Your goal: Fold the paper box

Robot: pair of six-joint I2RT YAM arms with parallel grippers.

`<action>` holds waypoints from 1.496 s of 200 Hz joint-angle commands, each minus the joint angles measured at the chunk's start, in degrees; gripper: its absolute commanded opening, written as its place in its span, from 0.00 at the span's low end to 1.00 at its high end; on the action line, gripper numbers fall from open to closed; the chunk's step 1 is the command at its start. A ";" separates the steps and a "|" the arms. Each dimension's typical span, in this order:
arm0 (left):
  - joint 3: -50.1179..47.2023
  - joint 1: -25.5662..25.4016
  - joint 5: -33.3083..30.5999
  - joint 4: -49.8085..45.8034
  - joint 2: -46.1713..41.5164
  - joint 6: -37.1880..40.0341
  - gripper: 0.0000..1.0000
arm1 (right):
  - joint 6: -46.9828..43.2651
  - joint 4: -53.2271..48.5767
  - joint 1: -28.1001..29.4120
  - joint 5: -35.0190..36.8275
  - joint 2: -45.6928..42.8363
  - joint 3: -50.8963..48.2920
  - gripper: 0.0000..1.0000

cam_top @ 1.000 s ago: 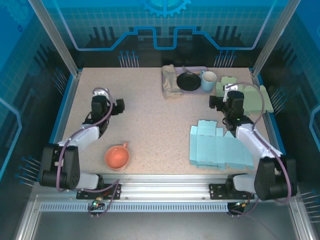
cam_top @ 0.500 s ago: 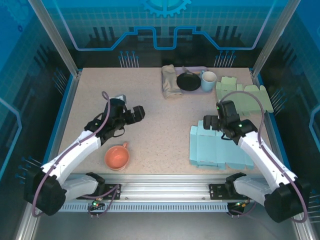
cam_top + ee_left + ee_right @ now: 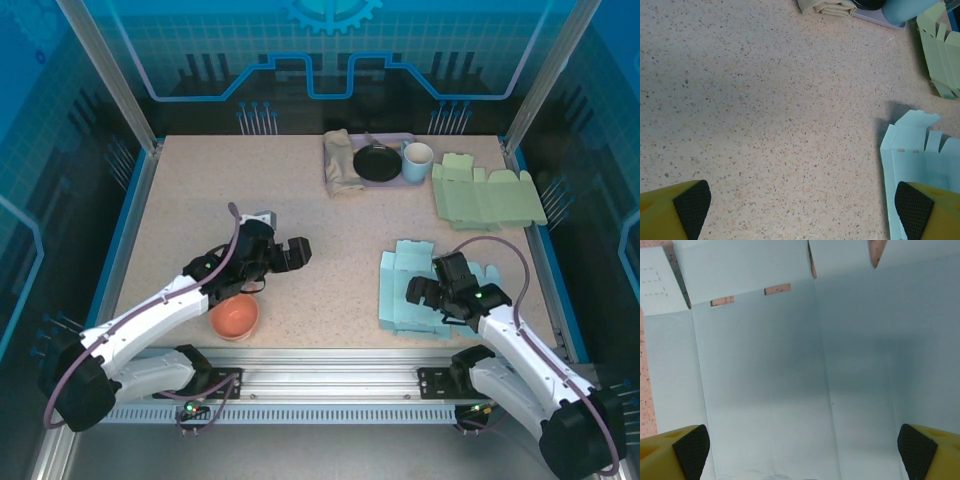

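Flat blue box blank (image 3: 396, 290) lying on the table (image 3: 330, 220) at front right, directly beneath the right gripper (image 3: 428, 291), whose jaws are spread wide and empty; the left gripper (image 3: 298, 252), likewise spread, is held over the tabletop to its left. Pressed unevenly, the thin sheet could be slid or creased off its score lines.

- Flat paper box (image 3: 400, 292) lies on the worktop (image 3: 200, 190) at 4 o'clock — right hand (image 3: 425, 293) over it.
- Second flat box (image 3: 485, 195) at 2 o'clock.
- Tray (image 3: 392, 137) at 12 o'clock, carrying cloth (image 3: 340, 165), pan (image 3: 377, 163), cup (image 3: 417, 161).
- Bowl (image 3: 234, 317) at 7 o'clock — left hand (image 3: 290, 253) just behind it.
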 commanded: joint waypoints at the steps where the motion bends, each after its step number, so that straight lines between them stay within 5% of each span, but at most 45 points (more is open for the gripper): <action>1: -0.29 -1.12 -2.17 0.64 1.03 -1.71 0.99 | 3.43 1.56 1.44 -2.12 1.20 -1.31 1.00; 111: 0.11 -1.75 -5.69 -0.02 4.17 -0.97 0.99 | 15.47 13.77 15.03 -1.09 15.01 -2.30 1.00; 206: -1.77 -1.81 -9.02 1.23 3.69 1.31 0.99 | 20.33 19.24 21.50 0.20 27.03 7.72 1.00; 299: -1.19 -1.74 -8.98 0.24 4.16 3.34 0.99 | 12.50 7.03 22.29 5.29 29.50 18.98 1.00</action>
